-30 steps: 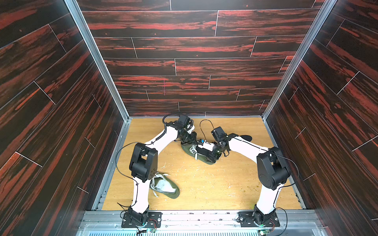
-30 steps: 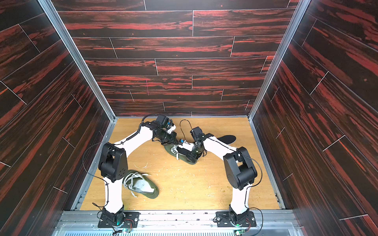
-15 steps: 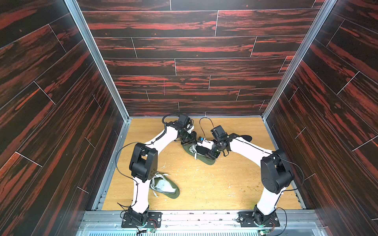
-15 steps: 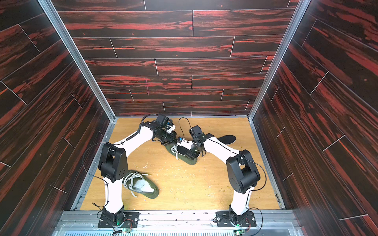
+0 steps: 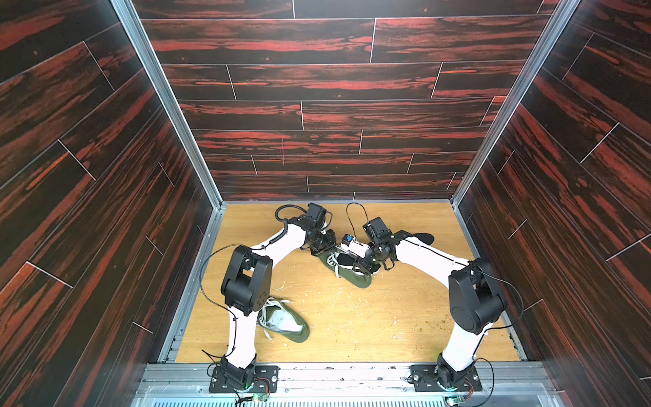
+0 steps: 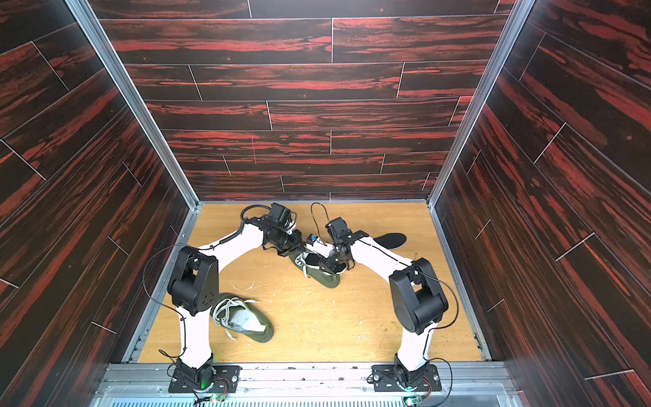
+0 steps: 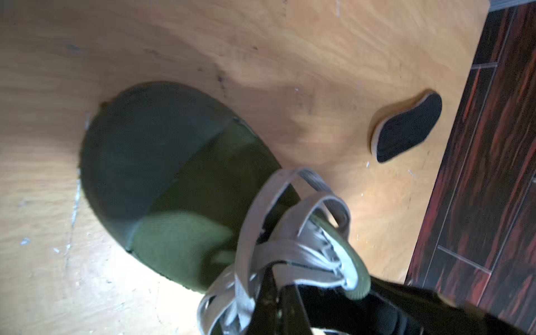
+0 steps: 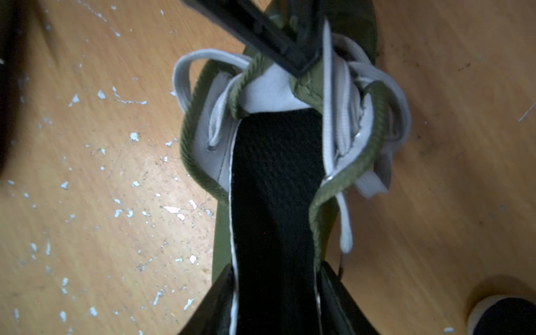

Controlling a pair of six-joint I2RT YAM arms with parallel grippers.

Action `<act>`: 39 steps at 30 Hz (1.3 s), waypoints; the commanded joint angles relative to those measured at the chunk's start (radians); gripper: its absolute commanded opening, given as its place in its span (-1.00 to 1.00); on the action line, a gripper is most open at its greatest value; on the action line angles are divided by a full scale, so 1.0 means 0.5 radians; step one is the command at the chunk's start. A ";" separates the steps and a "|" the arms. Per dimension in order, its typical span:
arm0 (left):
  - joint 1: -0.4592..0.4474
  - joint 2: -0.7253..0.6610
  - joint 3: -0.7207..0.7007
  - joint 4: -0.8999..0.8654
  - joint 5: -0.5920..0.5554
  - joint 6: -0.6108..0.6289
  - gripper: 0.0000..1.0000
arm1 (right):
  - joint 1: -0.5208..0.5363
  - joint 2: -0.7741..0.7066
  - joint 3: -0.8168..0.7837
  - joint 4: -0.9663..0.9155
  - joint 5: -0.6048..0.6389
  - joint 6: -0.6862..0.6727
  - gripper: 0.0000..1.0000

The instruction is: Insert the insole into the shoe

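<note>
The flat black woven insole (image 8: 275,188) lies partway inside the olive canvas shoe (image 7: 174,179), its free end between the still-open fingers of my right claw (image 8: 277,272). My left claw (image 8: 298,65) is clamped on the grey-lined tongue (image 8: 266,95), amid looped flat grey laces (image 8: 342,130).

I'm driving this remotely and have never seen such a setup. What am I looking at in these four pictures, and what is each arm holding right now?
Two white robot arms stand on a wooden table; each ends in a pincer. Two pictures look down from overhead; two come from cameras on the wrists. The left pincer is shut on the tongue of the green shoe. The right pincer straddles the heel end of the black insole, already partly inside; whether it pinches, I cannot tell. A second shoe and a spare insole lie loose.
</note>
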 commanded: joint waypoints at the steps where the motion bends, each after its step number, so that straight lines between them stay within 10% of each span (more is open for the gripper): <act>1: 0.035 -0.164 -0.024 0.127 -0.149 -0.167 -1.00 | 0.018 -0.074 -0.084 -0.037 -0.047 0.135 -0.15; 29: 0.020 -0.502 -0.273 0.127 -0.736 -0.619 -1.00 | 0.265 0.174 -0.140 -0.148 0.060 0.583 -0.40; 39: 0.000 -0.511 -0.293 0.069 -0.671 -0.708 -1.00 | 0.336 -0.007 -0.350 0.409 -0.130 0.856 -0.81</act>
